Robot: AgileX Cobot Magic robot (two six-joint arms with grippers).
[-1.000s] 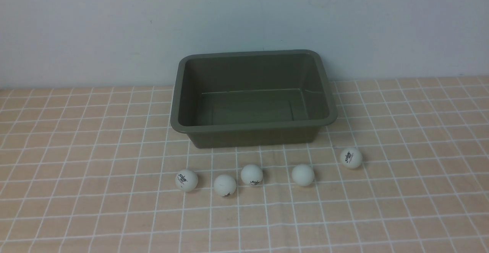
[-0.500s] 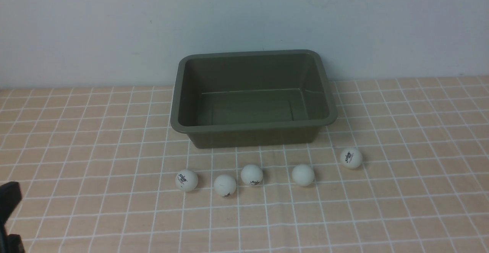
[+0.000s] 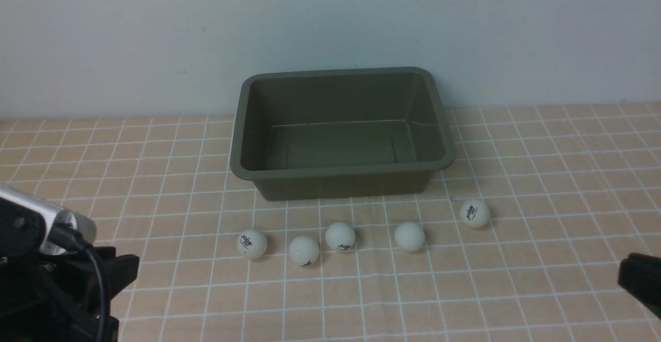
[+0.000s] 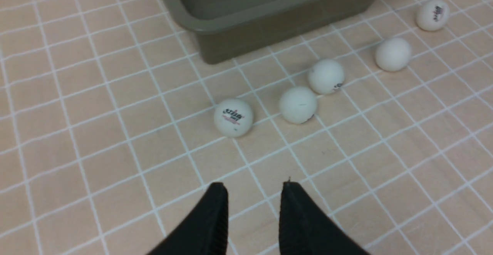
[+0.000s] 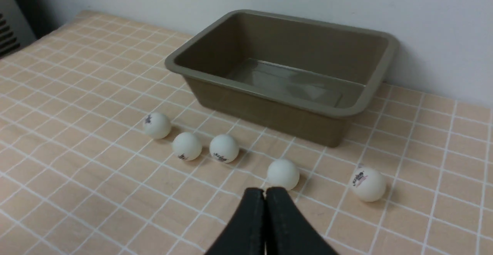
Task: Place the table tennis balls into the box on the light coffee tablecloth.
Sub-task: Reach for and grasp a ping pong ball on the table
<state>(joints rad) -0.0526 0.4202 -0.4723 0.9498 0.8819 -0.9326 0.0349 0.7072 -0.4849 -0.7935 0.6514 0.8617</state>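
On the light coffee tablecloth [image 3: 155, 176], in front of the empty box [image 3: 341, 172]: all five table tennis balls [image 3: 340, 236] loose, none in yet, left jaws spread on nothing, right jaws pressed together.

Gridded tablecloth [image 3: 155, 151] under box [image 3: 341, 172] and balls [image 3: 340, 236]

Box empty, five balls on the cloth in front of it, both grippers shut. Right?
No. Only the right gripper is shut; the left wrist view shows the left gripper open, jaws apart and empty. The box is empty, with five balls on the cloth in front of it.
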